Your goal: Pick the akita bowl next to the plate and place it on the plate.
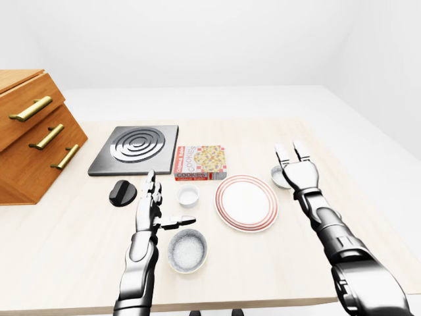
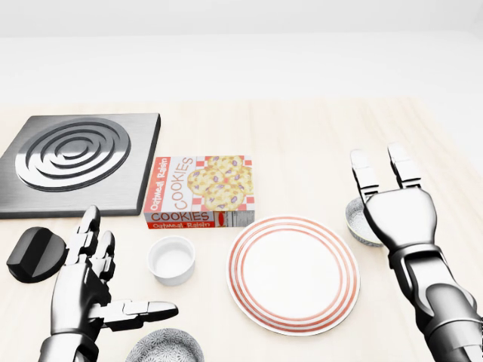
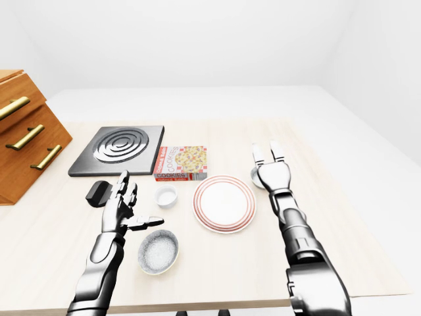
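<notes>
Though beside plate (image 2: 293, 273) — bowl (image 2: 355, 225) under hand (image 2: 398, 215)

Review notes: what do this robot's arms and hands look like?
The left arm and right arm are white, in rounded segments with dark joints. The left hand has slim jointed fingers and a thumb; the right hand has two blocky fingers. No cables or markings show.

akita bowl (image 2: 355, 225): half behind right hand (image 2: 400, 215) | grey bowl (image 2: 164, 348): cropped, head view

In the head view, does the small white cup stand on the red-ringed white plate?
No, the small white cup stands on the light wooden table, left of the red-ringed white plate and apart from it.
</notes>
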You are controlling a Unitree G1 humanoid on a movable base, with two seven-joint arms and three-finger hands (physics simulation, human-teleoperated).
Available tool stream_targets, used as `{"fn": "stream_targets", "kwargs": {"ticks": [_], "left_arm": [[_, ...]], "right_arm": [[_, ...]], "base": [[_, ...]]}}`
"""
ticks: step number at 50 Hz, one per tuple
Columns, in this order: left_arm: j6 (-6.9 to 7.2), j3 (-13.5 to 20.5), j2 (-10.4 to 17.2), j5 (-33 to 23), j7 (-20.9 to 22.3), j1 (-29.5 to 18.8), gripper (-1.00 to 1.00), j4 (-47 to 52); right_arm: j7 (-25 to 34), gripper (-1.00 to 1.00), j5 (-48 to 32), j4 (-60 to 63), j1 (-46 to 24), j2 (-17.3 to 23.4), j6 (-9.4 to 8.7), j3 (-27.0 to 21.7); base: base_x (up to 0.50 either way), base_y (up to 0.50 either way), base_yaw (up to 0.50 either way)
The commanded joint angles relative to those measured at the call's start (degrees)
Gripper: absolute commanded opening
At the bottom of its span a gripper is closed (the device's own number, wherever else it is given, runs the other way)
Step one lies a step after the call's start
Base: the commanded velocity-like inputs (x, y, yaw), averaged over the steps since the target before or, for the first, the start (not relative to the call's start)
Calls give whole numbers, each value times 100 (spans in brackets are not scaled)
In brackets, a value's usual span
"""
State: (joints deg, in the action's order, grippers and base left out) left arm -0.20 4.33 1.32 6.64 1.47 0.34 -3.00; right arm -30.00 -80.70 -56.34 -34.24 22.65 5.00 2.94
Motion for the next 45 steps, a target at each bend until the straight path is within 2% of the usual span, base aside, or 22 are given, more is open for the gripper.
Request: {"fn": "stream_targets", "kwargs": {"ticks": [1,7,22,28,29,30,33,35,37,40,41,43,45], "left_arm": [[57,-11,-6,-3,-15,16,100,72],[-27,6,1,2,7,4,100,-27],[-25,0,-5,1,-1,21,100,1],[-107,8,-2,5,17,21,100,-80],[-30,-8,-8,-2,-5,35,100,14],[-24,-8,-6,-2,-5,32,100,18],[-42,-6,-8,-1,-2,27,100,-2],[-107,6,-1,1,15,13,100,-84],[-37,-10,-6,-7,-5,22,100,-2],[-111,-1,-2,-8,13,13,100,-84],[-37,-18,-6,-18,-5,28,100,11],[10,-29,-14,-26,-19,42,100,76],[-67,-19,-8,-30,2,33,100,-10]], "right_arm": [[0,100,11,-221,-148,-53,0,56],[0,100,-44,-609,-320,-67,0,125],[0,100,-98,-1532,-658,-133,0,331],[0,100,-75,-1642,-673,-120,0,344],[0,100,-69,-1711,-698,-120,0,342],[0,100,-67,-1714,-698,-119,0,343],[0,100,-42,-1800,-741,-112,0,337],[0,100,-31,-1838,-757,-108,0,337],[0,100,-3,-1859,-785,-96,0,322],[0,100,31,-1884,-817,-81,0,305],[0,100,88,-1954,-848,-47,0,254],[0,100,142,-1976,-856,-14,0,231],[0,100,198,-1988,-851,17,0,207]], "base": [[0,0,0],[0,0,0],[0,0,0],[0,0,0],[0,0,0],[0,0,0],[0,0,0],[0,0,0],[0,0,0],[0,0,0],[0,0,0],[0,0,0],[0,0,0]]}}
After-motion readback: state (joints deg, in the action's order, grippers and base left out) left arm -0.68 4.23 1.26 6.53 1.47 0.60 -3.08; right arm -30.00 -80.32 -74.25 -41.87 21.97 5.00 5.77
